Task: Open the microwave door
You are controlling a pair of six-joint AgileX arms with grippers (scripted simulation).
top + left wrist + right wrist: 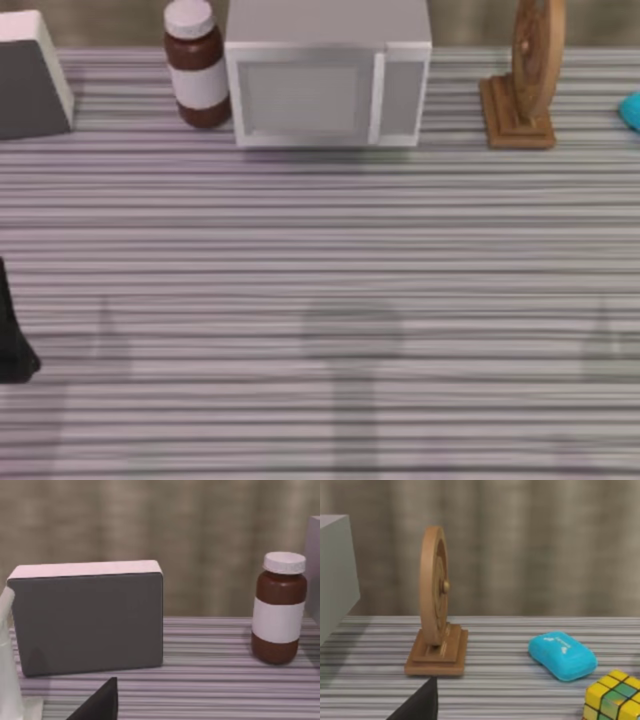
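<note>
Grey and lilac stripes cover the bench (pixel 320 260), and we find the microwave (pixel 328 72) standing at its far edge, near the middle in the top view. The microwave door (pixel 305 98) lies flush with the front, its grey window facing us, and its thin white handle bar (pixel 377 98) runs upright between the window and the plain control panel (pixel 403 95). The door is shut.

Just left of the microwave stands a brown bottle (pixel 198 65) with a white cap and label, upright; further left sits a grey-and-white slanted box (pixel 33 80). To the right of the microwave a wooden wheel on a stepped base (pixel 525 75) stands upright, and a turquoise object (pixel 631 110) lies at the right edge. The right wrist view also shows a multicoloured cube (pixel 615 697) near the turquoise object.

Of our left arm only a dark part (pixel 12 340) shows at the left edge of the top view, well apart from the microwave. Our right arm does not appear there. Each wrist view shows only a dark wedge, so we cannot tell how either pincer stands or whether it has hold of anything.
</note>
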